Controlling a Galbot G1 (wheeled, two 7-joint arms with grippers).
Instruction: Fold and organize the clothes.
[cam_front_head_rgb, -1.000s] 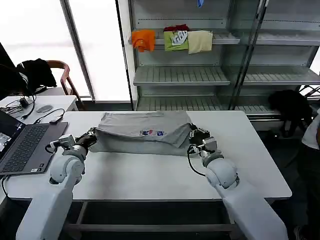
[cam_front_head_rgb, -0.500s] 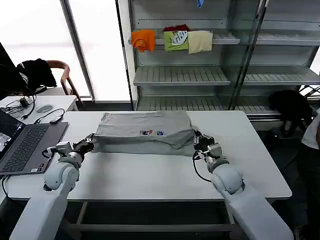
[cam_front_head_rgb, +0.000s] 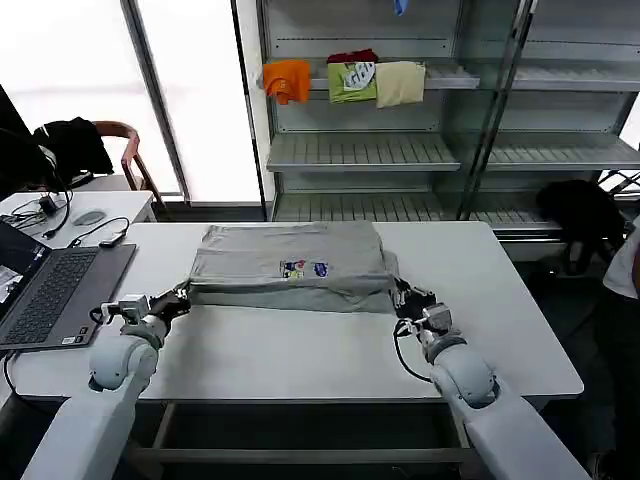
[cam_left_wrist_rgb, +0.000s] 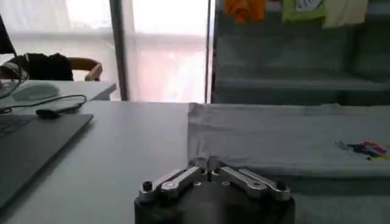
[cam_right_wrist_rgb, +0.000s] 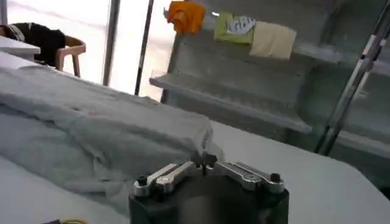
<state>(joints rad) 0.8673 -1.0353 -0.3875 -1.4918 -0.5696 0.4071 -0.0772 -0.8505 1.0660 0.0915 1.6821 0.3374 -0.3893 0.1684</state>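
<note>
We are working on the grey shirt (cam_front_head_rgb: 290, 268), which is lying across the far middle of the white table (cam_front_head_rgb: 300, 350) with its small multicoloured chest print (cam_front_head_rgb: 303, 269) facing up and a folded layer already lying over the lower body of the garment. We are holding it at both near corners because a fold of this width needs both ends carried together, or the cloth would skew. Our left gripper (cam_front_head_rgb: 178, 297) is sitting at the shirt's left near corner, and the left wrist camera shows its fingers (cam_left_wrist_rgb: 183, 175) drawn together with a bit of the hem (cam_left_wrist_rgb: 206, 161) pinched between the tips. Our right gripper (cam_front_head_rgb: 404, 297) is sitting at the right near corner, and its wrist camera shows the same thing: the fingers (cam_right_wrist_rgb: 241, 171) closed on a small peak of fabric (cam_right_wrist_rgb: 204, 157). Both grippers are coming down towards the tabletop, which we judge keeps the layer flat and taut between them rather than sagging. The laptop (cam_front_head_rgb: 45, 290) is sitting well off to the left, clear of the cloth. Other folded garments are resting on the shelf (cam_front_head_rgb: 360, 80) behind the table, likely where finished pieces belong.
</note>
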